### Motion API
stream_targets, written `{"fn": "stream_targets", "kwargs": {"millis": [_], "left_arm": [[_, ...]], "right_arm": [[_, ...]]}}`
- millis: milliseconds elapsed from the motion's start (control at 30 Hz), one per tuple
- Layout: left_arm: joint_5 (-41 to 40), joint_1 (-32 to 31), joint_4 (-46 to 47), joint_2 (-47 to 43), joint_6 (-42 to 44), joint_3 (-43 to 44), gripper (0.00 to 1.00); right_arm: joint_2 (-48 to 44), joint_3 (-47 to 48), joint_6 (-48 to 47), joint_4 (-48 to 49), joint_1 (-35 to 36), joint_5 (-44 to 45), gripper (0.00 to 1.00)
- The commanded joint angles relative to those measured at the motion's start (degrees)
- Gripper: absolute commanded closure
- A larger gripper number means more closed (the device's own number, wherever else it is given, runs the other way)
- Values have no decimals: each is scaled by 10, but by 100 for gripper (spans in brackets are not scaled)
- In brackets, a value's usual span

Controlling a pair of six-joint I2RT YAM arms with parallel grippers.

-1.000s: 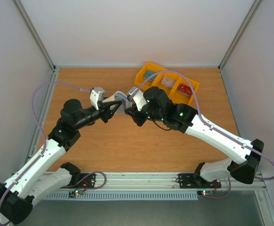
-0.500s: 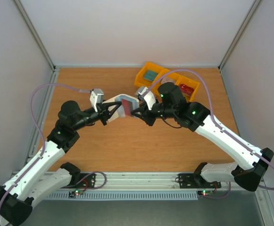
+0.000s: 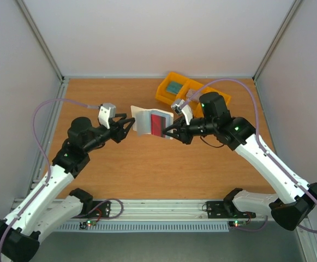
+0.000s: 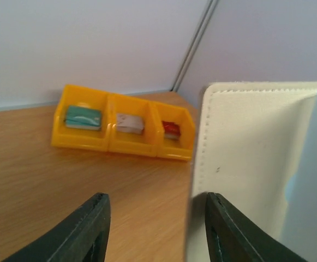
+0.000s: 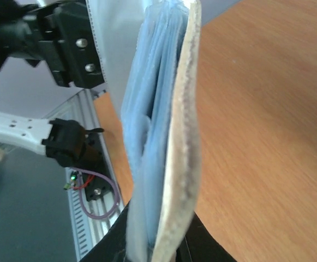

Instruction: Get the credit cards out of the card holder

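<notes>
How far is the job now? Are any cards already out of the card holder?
Done: the card holder is held up and open. In hand: the right gripper clamps its edge; the left gripper is open beside it, holding nothing. Left: a red card sits inside, to be pulled out; other cards I cannot see.

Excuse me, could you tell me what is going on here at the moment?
The right arm's fingers pinch the open card holder by one edge and hold it off the table, a red credit card showing inside. The left arm's fingers stand open beside the holder's other edge, gripping nothing.
</notes>
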Motion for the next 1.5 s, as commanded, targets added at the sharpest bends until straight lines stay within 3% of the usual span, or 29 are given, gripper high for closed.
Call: {"fn": "stream_targets", "kwargs": {"millis": [0, 167, 300, 367, 433, 533, 700, 933, 1100, 1467], "left_arm": [[-18, 8, -14, -18, 49, 2, 50], [85, 10, 42, -41, 97, 6, 47], [256, 10, 103, -46, 121, 29, 51], [333, -11, 123, -27, 57, 43, 53], [358, -58, 123, -7, -5, 43, 55], [326, -96, 134, 32, -45, 32, 56], [215, -79, 132, 63, -85, 32, 66], [207, -42, 99, 35, -80, 9, 79], [271, -45, 129, 38, -70, 10, 80], [306, -76, 151, 43, -54, 12, 96]], "right_arm": [[14, 41, 50, -37, -2, 102, 99], [48, 70, 97, -84, -2, 199, 99], [66, 98, 118, -116, -2, 262, 99], [75, 112, 120, -119, -1, 252, 99], [80, 119, 114, -112, 3, 228, 99], [76, 108, 90, -79, 12, 153, 99], [28, 52, 51, -4, 16, 11, 99], [-10, 15, 20, 50, 16, -167, 99], [-9, 14, 15, 62, 17, -189, 99], [16, 19, -4, 51, 33, -167, 99]]}}
